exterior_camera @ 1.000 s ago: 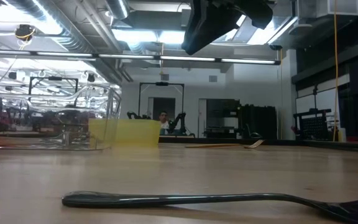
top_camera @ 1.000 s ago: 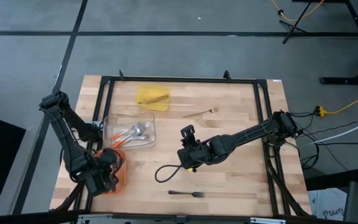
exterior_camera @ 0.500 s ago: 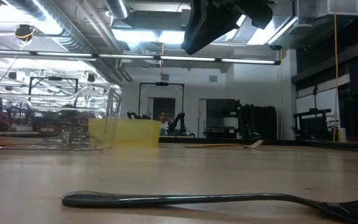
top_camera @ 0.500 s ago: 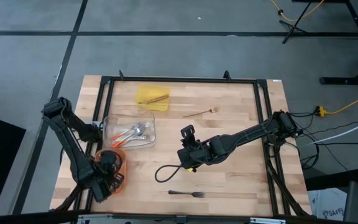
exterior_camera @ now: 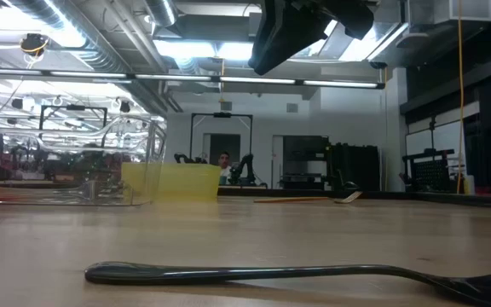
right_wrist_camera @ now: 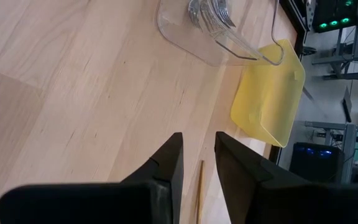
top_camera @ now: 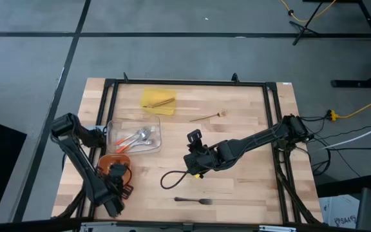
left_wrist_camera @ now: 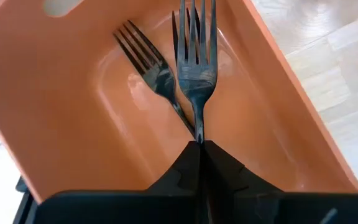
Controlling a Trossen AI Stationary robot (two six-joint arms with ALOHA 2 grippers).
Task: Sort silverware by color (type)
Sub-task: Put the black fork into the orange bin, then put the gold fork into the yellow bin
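The left tool (left_wrist_camera: 199, 144) is hanging over the shallow orange plastic tray (left_wrist_camera: 61, 118) at the desk's near left corner, its fingers pressed together on the handle of a dark grey-black plastic fork (left_wrist_camera: 194, 56) whose tines are pointing into the tray; a second dark fork (left_wrist_camera: 149, 65) is lying beneath it on the tray floor. The step in hand appears to be the release: the tool should be parting its fingers only while the fork is low and wholly inside the rim, so the fork is settling beside its twin rather than bouncing out.

Farther right, the clear plastic tray (top_camera: 134, 137) is holding the shiny silver utensils with orange handle tips (top_camera: 133, 138), and the yellow plastic tray (top_camera: 158, 100) is holding a tan wooden utensil (top_camera: 161, 102). The right tool (right_wrist_camera: 197, 162) is waiting above mid-desk, fingers slightly apart and gripping nothing.

Still loose on the light wooden desk (top_camera: 250, 129) are a tan wooden fork (top_camera: 209, 116) and a dark fork (top_camera: 193, 201) at the near edge.
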